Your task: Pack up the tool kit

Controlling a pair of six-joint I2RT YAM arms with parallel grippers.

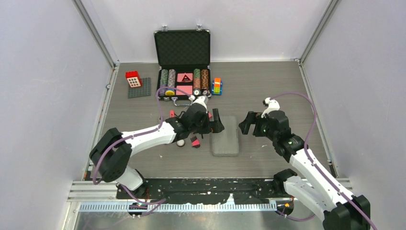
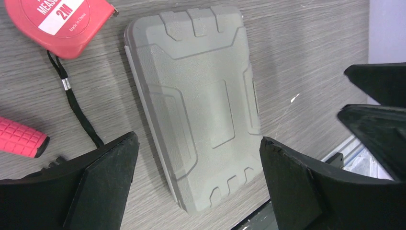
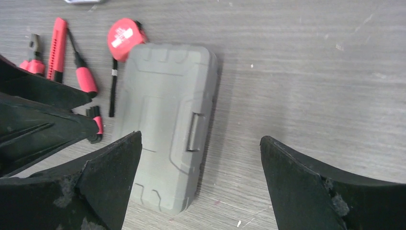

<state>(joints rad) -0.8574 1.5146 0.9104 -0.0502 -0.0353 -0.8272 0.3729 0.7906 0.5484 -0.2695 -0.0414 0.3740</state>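
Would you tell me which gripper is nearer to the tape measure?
Left. The left gripper hangs near the tape measure, left of the case; the right gripper is across the case from it.

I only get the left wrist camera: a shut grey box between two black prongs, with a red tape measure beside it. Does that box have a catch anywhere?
Observer: Yes. The right wrist view shows a catch on the long side of the tool kit case, the side away from the tape measure.
Operator: Any tools I'm missing?
Observer: A red knife and pliers lie on the table, on the tape measure's side.
Operator: Where's the other arm?
Observer: The right gripper hangs open on the side of the case away from the tools.
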